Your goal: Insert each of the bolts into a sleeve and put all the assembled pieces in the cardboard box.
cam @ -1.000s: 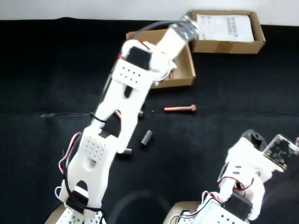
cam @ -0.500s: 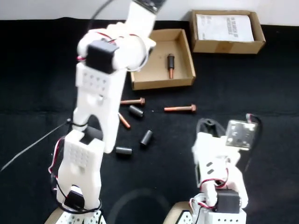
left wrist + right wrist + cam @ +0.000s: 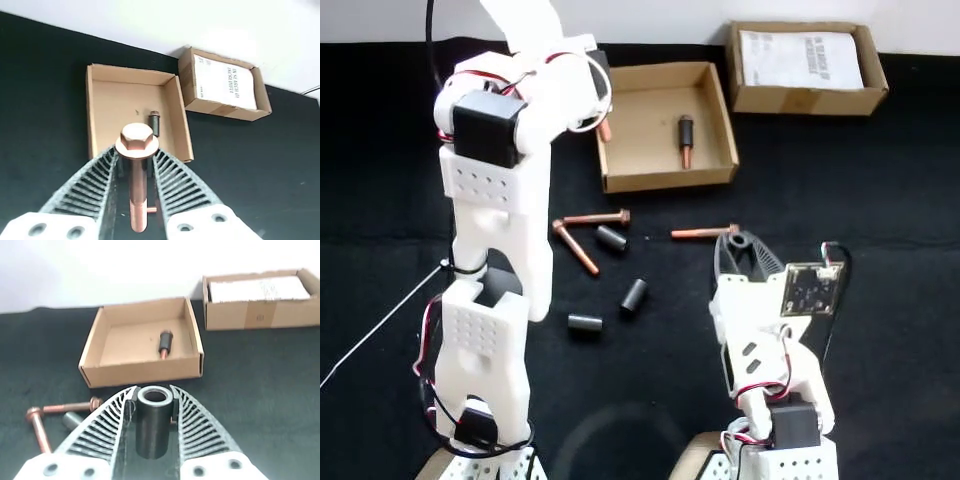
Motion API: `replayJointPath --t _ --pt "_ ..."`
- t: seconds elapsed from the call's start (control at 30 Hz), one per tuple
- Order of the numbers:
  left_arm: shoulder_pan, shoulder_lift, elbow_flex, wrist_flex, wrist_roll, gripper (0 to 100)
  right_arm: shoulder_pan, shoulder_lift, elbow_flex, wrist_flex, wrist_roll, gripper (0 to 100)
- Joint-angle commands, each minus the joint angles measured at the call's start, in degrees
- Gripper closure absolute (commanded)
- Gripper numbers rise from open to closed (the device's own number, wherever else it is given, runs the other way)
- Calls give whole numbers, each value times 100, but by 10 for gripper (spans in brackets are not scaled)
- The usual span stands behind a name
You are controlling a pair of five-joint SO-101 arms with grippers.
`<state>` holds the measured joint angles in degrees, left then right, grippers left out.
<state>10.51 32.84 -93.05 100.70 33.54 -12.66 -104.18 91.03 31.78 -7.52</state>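
My left gripper (image 3: pixel 136 150) is shut on a copper bolt (image 3: pixel 137 185), held head-first above the table near the open cardboard box (image 3: pixel 107 107). In the high view that gripper (image 3: pixel 602 112) hangs by the box's (image 3: pixel 640 130) left wall. One assembled bolt and sleeve (image 3: pixel 686 140) lies inside the box. My right gripper (image 3: pixel 154 390) is shut on a black sleeve (image 3: pixel 152 427), and stands (image 3: pixel 735 240) just short of a loose bolt (image 3: pixel 705 232). Two more bolts (image 3: pixel 590 217) (image 3: pixel 575 247) and three loose sleeves (image 3: pixel 611 238) (image 3: pixel 634 295) (image 3: pixel 585 323) lie on the black mat.
A second cardboard box (image 3: pixel 805 95) holding a printed sheet stands at the back right, next to the first box. The left arm's white links (image 3: pixel 495 230) tower over the mat's left side. Dark mat lies open to the right of the loose parts.
The left arm has drawn back from over the cardboard box to the left, uncovering the assembled piece. The right arm has swung in from the lower right toward the loose bolt.
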Motion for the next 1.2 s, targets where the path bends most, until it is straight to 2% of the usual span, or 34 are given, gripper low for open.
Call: replayJointPath --t 0.0,0.27,0.63,0.83,1.03,1.17 --pt "119 -145 -198 9 167 992 -154 -84 154 -462 -44 992" --pt "734 -541 -207 35 158 992 -734 -84 620 -1112 -26 992" --pt "910 -1868 163 62 -264 992 -760 -84 637 -1112 -18 992" --pt "989 -2229 110 62 -853 992 -760 -75 637 -1112 -9 992" --pt "971 -2844 127 62 -1855 993 -760 -75 637 -1103 -9 992" --pt "971 -3327 171 70 -2163 993 -760 -75 840 -1103 -9 992"
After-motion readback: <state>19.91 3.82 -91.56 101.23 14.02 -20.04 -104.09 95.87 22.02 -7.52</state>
